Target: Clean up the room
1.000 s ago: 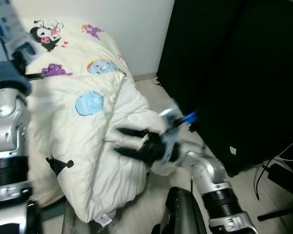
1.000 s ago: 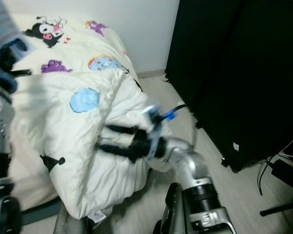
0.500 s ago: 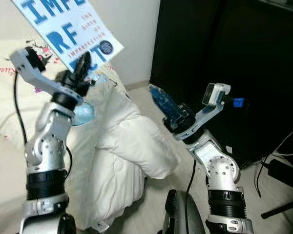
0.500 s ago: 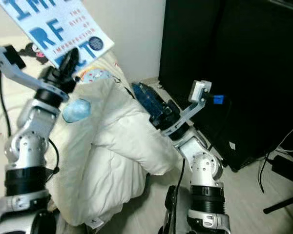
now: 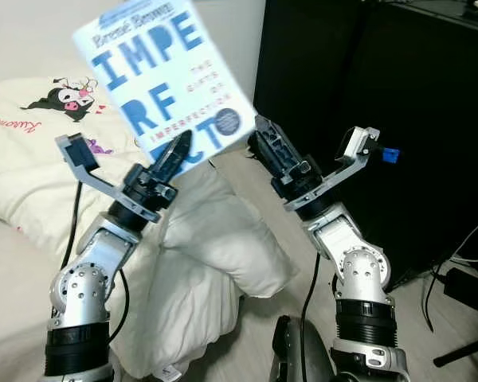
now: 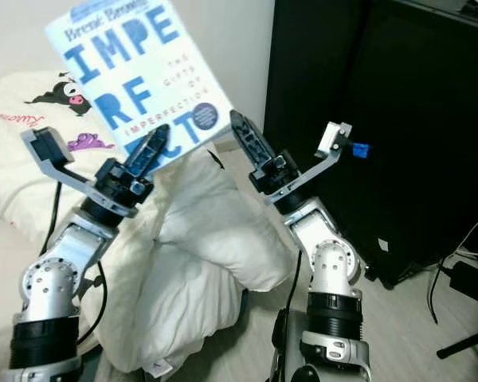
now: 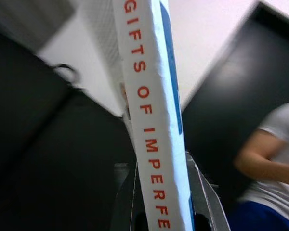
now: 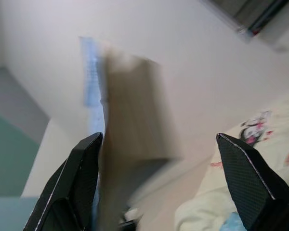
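Note:
A white book (image 5: 163,79) with big blue letters is held high in front of me, tilted, its lower edge pinched by my left gripper (image 5: 174,153), which is shut on it. In the left wrist view the book's spine (image 7: 151,120) with red letters runs up between the two fingers. My right gripper (image 5: 264,142) is raised just right of the book's lower corner. In the right wrist view its fingers (image 8: 79,183) stand wide open, with the blurred book edge (image 8: 130,120) between and beyond them.
A bed (image 5: 32,159) with a rumpled white cartoon-print duvet (image 5: 215,239) lies at left and below the arms. A tall black cabinet (image 5: 382,79) fills the right. Cables (image 5: 462,270) trail on the floor at far right. A person (image 7: 274,154) stands beside the cabinet.
The left arm has swung the book right, toward the middle. The right gripper has come off the duvet and risen next to the book. The camera has shifted too.

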You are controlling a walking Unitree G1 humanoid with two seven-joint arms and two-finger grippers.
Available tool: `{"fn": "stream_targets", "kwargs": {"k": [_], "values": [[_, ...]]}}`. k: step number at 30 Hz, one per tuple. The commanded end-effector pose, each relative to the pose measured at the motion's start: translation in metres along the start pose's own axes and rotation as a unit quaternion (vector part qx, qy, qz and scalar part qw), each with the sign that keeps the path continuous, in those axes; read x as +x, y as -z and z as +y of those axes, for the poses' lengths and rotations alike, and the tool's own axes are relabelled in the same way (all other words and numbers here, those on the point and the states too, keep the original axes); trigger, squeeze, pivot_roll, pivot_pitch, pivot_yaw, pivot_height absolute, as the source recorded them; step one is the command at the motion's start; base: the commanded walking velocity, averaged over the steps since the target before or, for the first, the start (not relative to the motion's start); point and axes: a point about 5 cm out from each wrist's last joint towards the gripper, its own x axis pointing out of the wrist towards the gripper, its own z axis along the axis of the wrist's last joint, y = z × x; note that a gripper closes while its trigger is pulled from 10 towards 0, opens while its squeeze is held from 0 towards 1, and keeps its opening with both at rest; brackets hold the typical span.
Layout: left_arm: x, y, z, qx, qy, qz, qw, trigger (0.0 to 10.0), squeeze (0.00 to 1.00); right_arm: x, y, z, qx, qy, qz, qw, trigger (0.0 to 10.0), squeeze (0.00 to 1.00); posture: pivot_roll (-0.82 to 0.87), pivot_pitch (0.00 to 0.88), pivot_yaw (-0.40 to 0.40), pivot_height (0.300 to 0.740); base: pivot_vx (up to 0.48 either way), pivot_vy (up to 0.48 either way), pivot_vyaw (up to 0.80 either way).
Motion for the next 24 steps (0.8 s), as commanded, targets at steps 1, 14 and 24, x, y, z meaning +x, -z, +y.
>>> {"fn": "stream_targets", "kwargs": {"k": [1,14,24], "values": [[0.003,0.003,-0.012,-0.014,0.043,-0.002,0.999,10.0,0.0,0.001,0.0,-0.002,0.002,0.011,0.0,1.0,10.0,0.0,0.08,0.044,-0.05,0.542,0.0,0.0,0.0],[0.011,0.011,-0.028,-0.044,0.1,-0.006,0.994,10.0,0.0,0.002,0.012,-0.003,0.02,0.026,0.038,0.999,10.0,0.0,0.07,0.04,-0.061,0.542,0.0,0.0,0.0],[0.01,0.025,-0.034,-0.037,0.131,0.048,0.99,10.0,0.0,0.0,0.038,0.011,0.034,-0.02,0.126,0.991,10.0,0.0,0.06,0.042,-0.067,0.542,0.0,0.0,0.0]]}}
